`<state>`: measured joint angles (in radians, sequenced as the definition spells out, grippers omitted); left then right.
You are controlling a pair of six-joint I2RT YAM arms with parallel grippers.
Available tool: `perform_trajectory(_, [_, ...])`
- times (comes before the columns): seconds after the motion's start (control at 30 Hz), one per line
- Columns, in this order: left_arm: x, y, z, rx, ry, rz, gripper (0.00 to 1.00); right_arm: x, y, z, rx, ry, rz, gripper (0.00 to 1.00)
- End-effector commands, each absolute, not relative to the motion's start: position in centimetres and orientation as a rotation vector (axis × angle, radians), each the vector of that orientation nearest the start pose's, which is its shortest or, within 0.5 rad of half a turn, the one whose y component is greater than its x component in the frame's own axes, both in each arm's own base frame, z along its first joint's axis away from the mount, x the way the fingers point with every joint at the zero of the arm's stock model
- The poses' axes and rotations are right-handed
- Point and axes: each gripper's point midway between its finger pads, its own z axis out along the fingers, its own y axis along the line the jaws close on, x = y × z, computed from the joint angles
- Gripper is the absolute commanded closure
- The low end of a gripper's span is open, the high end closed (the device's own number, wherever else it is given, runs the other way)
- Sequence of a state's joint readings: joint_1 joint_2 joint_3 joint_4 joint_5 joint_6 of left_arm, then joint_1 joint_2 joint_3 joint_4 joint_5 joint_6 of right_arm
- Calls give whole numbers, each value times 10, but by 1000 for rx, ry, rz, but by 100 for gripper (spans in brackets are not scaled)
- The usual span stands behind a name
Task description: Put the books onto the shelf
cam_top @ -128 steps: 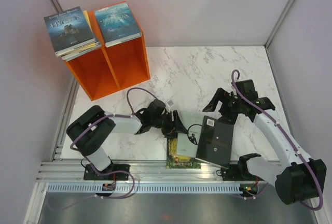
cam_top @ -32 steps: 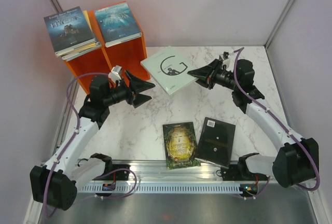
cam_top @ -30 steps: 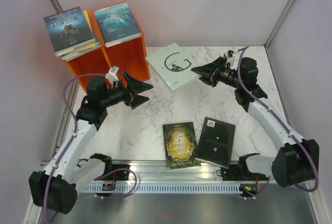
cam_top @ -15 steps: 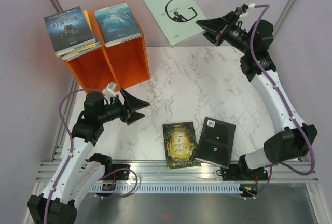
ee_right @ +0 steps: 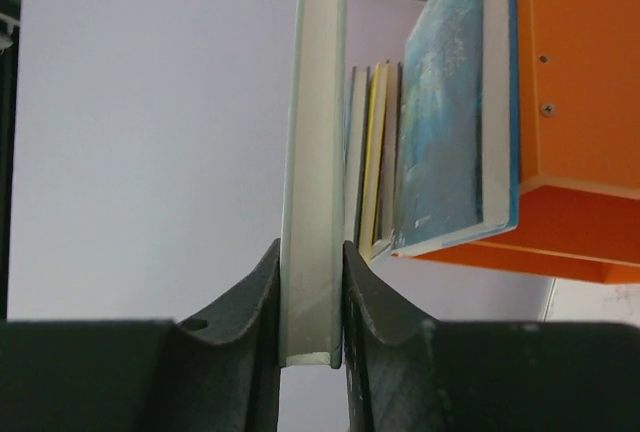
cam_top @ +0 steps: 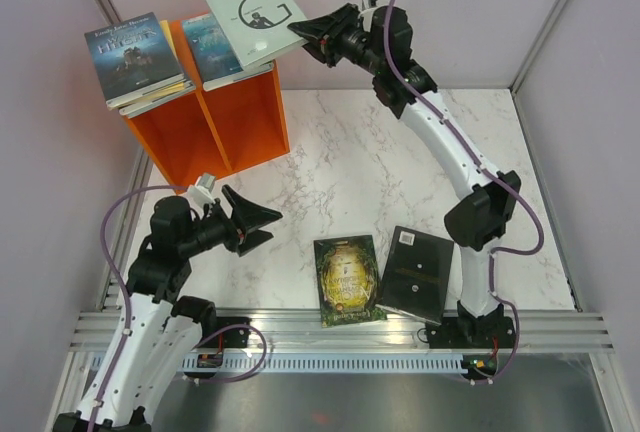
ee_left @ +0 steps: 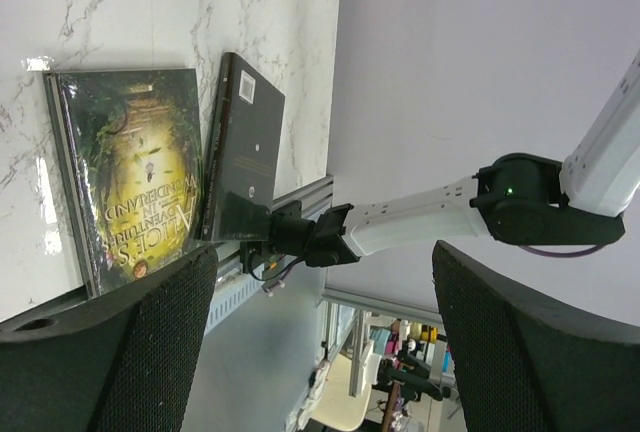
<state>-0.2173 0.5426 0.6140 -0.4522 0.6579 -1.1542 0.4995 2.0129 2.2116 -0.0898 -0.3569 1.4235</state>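
The marble bench carries one orange shelf at its far left, two compartments split by a centre divider. Books lie on top of it: a stack on the left topped by a dark blue book, at least three deep though its exact count is hidden, and one teal book on the right.

Above that teal one hangs one pale grey book, pinched at its right edge by the right gripper, the jaws narrow on its thin block. It looks light, stiff and smooth-covered. Held by one edge it could pivot, so a mid-edge grip suits it.

Two books lie flat near the bench's near edge, a green-gold book and a black book; they probably need lifting by an edge. The left gripper hovers wide and empty.
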Motion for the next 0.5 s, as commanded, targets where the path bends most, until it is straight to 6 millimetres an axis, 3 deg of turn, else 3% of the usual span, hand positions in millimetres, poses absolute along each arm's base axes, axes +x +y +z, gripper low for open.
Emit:
perform_trajectory(0.0, [161,-174,246,-531,2132,-1462,11,461,353,560,437,1396,1783,100])
perform_trajectory(0.2, [151,-168,245,-541,2125,-1435,11,471,389,538,483,1412,1778,100])
perform_trajectory(0.27, [146,-166,246,-538,2131,-1413,11,474,411,527,499,1416,1801,100])
perform_trajectory(0.47, [139,-162,245,-533,2140,-1385,11,475,435,511,532,1419,1830,100])
